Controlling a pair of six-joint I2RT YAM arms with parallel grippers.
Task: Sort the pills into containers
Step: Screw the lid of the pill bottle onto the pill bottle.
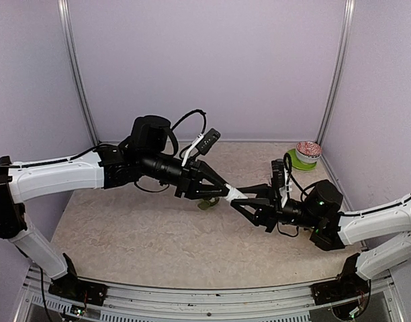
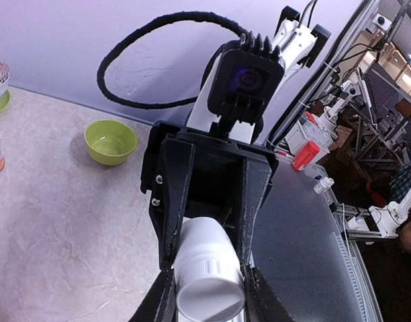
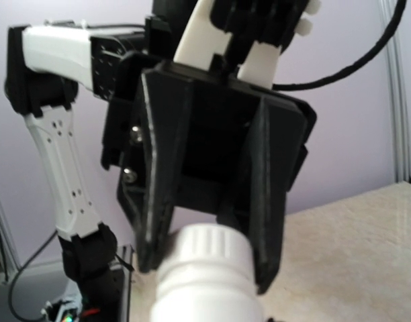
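From the top cam, both arms reach in and meet over the middle of the desk (image 1: 125, 228). The left hand (image 1: 222, 191) and right hand (image 1: 247, 201) are both clamped on the same white pill bottle (image 1: 234, 195), which is held up in the air between them. There's a green bowl (image 1: 207, 203) on the desk pretty much under the right arm, and a patterned bowl (image 1: 308, 149) on a green saucer (image 1: 301, 162) way off in the far right corner. Left wrist cam looks straight at the right hand: its black fingers (image 2: 170, 221) squeeze the bottle body, and the near end sits tight between the left hand's own fingertips at the bottom edge. Right wrist cam is the mirror view, with the left hand's fingers pinching the ribbed cap (image 3: 207, 249) and the rest of the bottle running off the bottom of the frame.
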